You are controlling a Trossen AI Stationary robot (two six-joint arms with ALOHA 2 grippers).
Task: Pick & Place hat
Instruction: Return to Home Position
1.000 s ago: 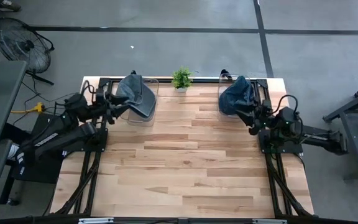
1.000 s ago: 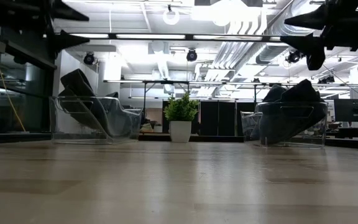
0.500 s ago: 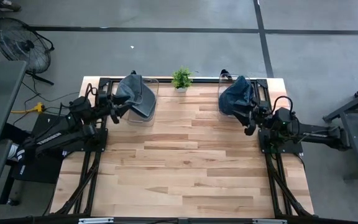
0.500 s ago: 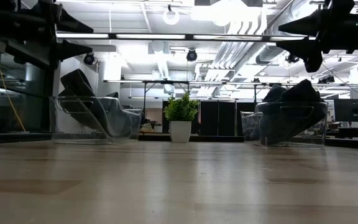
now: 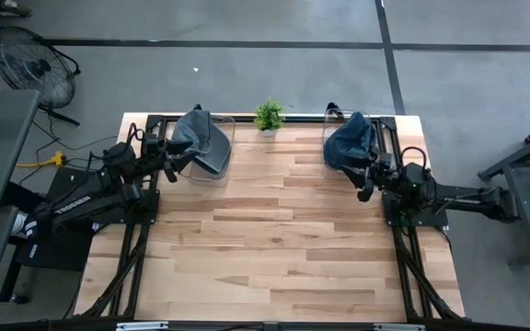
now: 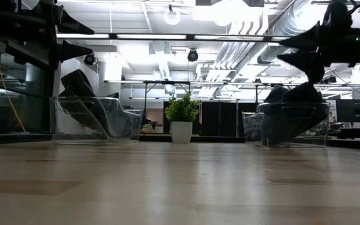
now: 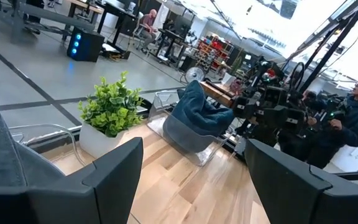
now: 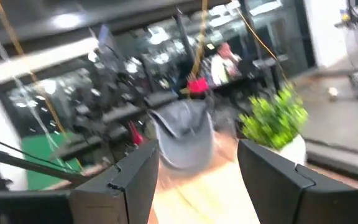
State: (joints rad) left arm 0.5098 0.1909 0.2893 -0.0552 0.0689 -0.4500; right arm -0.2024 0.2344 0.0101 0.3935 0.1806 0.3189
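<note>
Item: return-to-home step, caps binned, both arms due to retract.

Table (image 5: 274, 248): pale matte wood planks. Left tool (image 7: 194, 171) and right tool (image 8: 197, 177): hard dark fingers spread wide, holding nothing, one either side of the potted plant (image 5: 268, 116), each just short of a bin. Left clear bin (image 5: 229, 129), left of the plant: soft gray cap (image 5: 199, 140), slumped inside. Right clear bin (image 6: 322, 125), right of the plant: floppy blue cap (image 5: 346, 145). Next, I judge: fold both arms back, clear of the rigid bin walls.

From the right wrist, the gray cap (image 8: 182, 134) and the plant (image 8: 275, 118) are blurred shapes. From the left wrist, that cap runs off the edge.
</note>
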